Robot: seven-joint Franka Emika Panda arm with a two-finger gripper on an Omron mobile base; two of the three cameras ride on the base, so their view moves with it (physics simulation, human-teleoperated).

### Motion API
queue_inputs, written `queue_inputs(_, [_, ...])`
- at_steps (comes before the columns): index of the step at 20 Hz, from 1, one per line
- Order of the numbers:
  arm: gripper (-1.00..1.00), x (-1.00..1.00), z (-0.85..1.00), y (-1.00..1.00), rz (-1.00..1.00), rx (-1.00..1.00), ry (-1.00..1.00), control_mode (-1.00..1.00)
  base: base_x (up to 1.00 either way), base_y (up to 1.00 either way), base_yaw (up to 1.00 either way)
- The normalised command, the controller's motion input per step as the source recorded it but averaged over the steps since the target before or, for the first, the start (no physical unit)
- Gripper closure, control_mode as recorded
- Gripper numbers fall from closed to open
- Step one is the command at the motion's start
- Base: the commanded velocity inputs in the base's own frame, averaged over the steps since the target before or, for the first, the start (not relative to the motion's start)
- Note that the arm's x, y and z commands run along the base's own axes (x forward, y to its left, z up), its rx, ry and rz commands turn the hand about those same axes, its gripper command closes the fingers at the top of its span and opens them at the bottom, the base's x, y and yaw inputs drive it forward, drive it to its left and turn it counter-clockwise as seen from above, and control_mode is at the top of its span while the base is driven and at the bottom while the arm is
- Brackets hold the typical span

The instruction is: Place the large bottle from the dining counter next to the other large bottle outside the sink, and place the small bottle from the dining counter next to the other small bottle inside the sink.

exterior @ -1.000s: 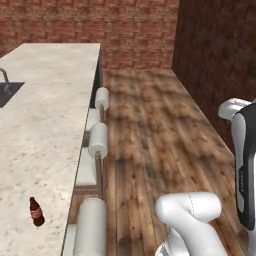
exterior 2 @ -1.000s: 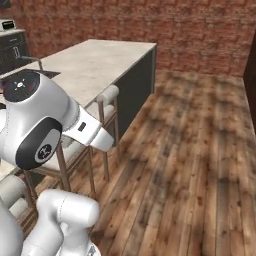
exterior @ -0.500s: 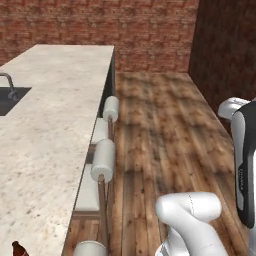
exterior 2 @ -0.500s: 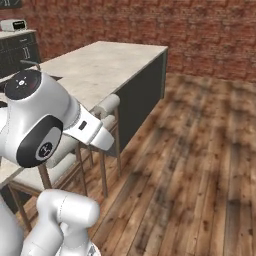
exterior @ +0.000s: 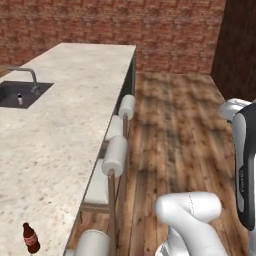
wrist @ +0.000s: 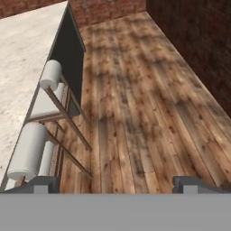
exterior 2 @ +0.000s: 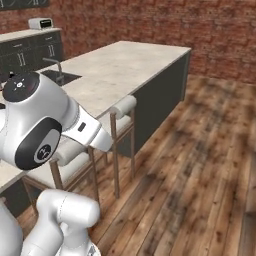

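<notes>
The small bottle (exterior: pixel 31 239), dark brown-red with a reddish label, stands upright on the dining counter (exterior: pixel 65 130) at the bottom left of the left base view. The other small bottle (exterior: pixel 20 100), pale with a dark cap, stands inside the sink (exterior: pixel 35 91) at the far left. Of the large bottles, only the dark cap of one shows, just above my arm at the left edge of the right base view. In the hand view my gripper (wrist: pixel 116 184) is open with nothing between its fingertips (wrist: pixel 43 184). It hangs over the wooden floor, to the right of the counter's stools.
White-cushioned wooden stools (exterior: pixel 116 155) line the counter's right side. A faucet (exterior: pixel 27 74) rises behind the sink. Wide wooden floor (exterior: pixel 175 125) lies to the right, bounded by brick walls. Dark cabinets with a toaster (exterior 2: pixel 37 22) stand at the back.
The whole picture has shifted, so the base has moved: the sink and faucet have come further into the left base view. The gripper has stayed open.
</notes>
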Motion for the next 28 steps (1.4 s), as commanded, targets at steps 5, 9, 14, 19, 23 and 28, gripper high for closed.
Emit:
queue_inputs(5, [-1.00, 0.00, 0.00, 0.00, 0.00, 0.00, 0.00, 1.00, -0.20, 0.06, 0.23])
queue_inputs(9, [-1.00, 0.00, 0.00, 0.00, 0.00, 0.00, 0.00, 1.00, -0.50, 0.28, 0.18])
queue_inputs(14, [-1.00, 0.00, 0.00, 0.00, 0.00, 0.00, 0.00, 1.00, 0.06, 0.11, 0.19])
queue_inputs(19, [-1.00, 0.00, 0.00, 0.00, 0.00, 0.00, 0.00, 1.00, 0.00, 0.00, 0.25])
queue_inputs(23, [-1.00, 0.00, 0.00, 0.00, 0.00, 0.00, 0.00, 1.00, -0.01, 0.00, 0.25])
queue_inputs(28, [-1.00, 0.00, 0.00, 0.00, 0.00, 0.00, 0.00, 1.00, -0.04, 0.00, 0.25])
